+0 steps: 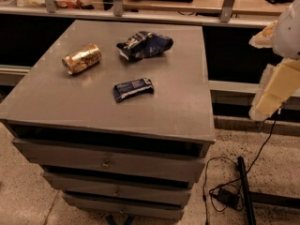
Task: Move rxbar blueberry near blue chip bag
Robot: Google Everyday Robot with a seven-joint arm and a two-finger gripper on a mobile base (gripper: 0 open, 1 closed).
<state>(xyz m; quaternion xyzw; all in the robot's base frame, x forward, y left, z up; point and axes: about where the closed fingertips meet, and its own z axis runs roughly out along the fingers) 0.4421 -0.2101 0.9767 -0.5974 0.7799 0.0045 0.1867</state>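
The rxbar blueberry (133, 88), a small flat dark blue bar with pale lettering, lies near the middle of the grey cabinet top (61, 102). The blue chip bag (144, 44), crumpled dark blue foil with white patches, lies behind it toward the far edge, a short gap away. My gripper (263, 107) hangs off the right side of the cabinet, beyond its edge and higher than the top, well away from both objects. It holds nothing that I can see.
A gold can (82, 58) lies on its side at the left of the cabinet top. The cabinet has drawers (107, 163) below. A black cable and adapter (228, 196) lie on the floor at right. A counter with metal posts (225, 6) runs behind.
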